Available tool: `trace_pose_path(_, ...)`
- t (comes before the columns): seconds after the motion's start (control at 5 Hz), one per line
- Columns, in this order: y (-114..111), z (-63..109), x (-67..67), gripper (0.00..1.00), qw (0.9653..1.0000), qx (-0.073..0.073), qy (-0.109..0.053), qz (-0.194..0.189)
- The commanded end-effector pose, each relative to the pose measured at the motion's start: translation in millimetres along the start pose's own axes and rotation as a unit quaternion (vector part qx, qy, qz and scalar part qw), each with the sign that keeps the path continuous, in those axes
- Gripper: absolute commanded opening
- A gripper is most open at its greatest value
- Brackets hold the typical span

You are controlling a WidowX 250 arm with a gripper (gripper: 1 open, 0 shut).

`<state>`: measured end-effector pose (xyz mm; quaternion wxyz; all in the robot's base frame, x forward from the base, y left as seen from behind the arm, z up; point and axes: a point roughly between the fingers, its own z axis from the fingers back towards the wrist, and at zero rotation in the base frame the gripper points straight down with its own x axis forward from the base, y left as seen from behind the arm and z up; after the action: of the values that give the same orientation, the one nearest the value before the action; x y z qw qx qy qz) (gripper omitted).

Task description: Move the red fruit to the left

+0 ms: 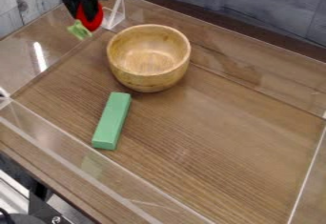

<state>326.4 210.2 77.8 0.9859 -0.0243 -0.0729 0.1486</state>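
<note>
Your gripper (pixel 84 9) has its dark jaws clamped on the red fruit (pixel 88 20) in the upper left of the frame, with the pale green stem poking out at the lower left, just above the wooden table (pixel 216 123). Right of it sits the wooden bowl (pixel 149 57); below that lies the green block (pixel 112 120). You'll find no readable writing anywhere.
</note>
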Motion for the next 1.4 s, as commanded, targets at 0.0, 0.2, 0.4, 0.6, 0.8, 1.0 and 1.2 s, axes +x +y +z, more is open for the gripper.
trace_pose_path(0.0,3,10.3,4.2,0.0,0.9991,0.015,-0.025,-0.031)
trace_pose_path(0.2,7,2.8,-3.2,0.0,0.9983,0.015,-0.017,-0.054)
trace_pose_path(0.4,3,-5.9,-8.3,0.0,0.9983,0.016,-0.012,-0.054)
trace_pose_path(0.6,7,-26.1,-13.8,1.0,0.9972,0.016,-0.005,-0.073)
trace_pose_path(0.8,9,-38.3,-18.2,1.0,0.996,0.013,0.001,-0.089)
trace_pose_path(1.0,2,-31.0,-11.2,1.0,0.9958,0.008,-0.001,-0.092)
trace_pose_path(1.2,-5,-23.4,-4.5,1.0,0.9956,0.003,-0.002,-0.094)
